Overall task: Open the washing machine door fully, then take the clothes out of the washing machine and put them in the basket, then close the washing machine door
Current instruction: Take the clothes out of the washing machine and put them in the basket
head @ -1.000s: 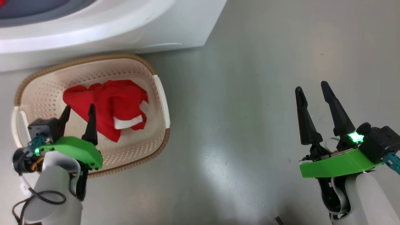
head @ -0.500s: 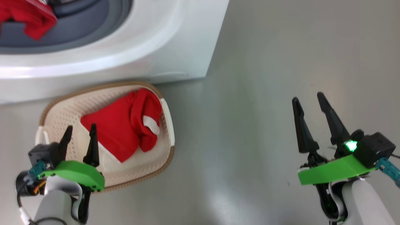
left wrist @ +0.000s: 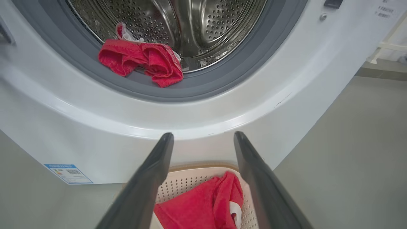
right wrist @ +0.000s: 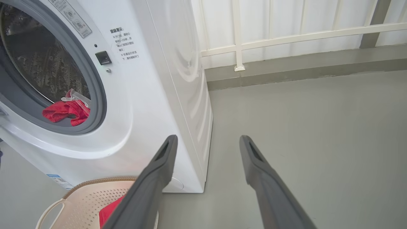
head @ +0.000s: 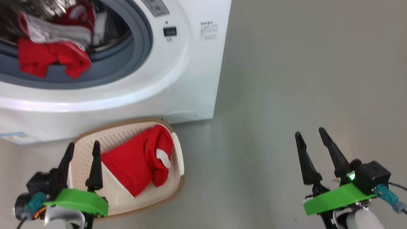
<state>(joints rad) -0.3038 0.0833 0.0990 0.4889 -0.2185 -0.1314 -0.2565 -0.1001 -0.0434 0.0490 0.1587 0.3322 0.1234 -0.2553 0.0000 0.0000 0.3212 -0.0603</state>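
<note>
Grey floor (head: 270,95), left gripper (head: 84,144) spread wide above basket (head: 180,159), right gripper (head: 309,131) likewise, empty

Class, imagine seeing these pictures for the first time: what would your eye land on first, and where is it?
Bright red clothes stand out most: some hang over the grey gasket at the open mouth of the white washing machine. Another red garment lies in the cream basket on the floor before it. The two open grippers' green collars also catch the eye, left gripper by the basket, right gripper over bare floor.
</note>
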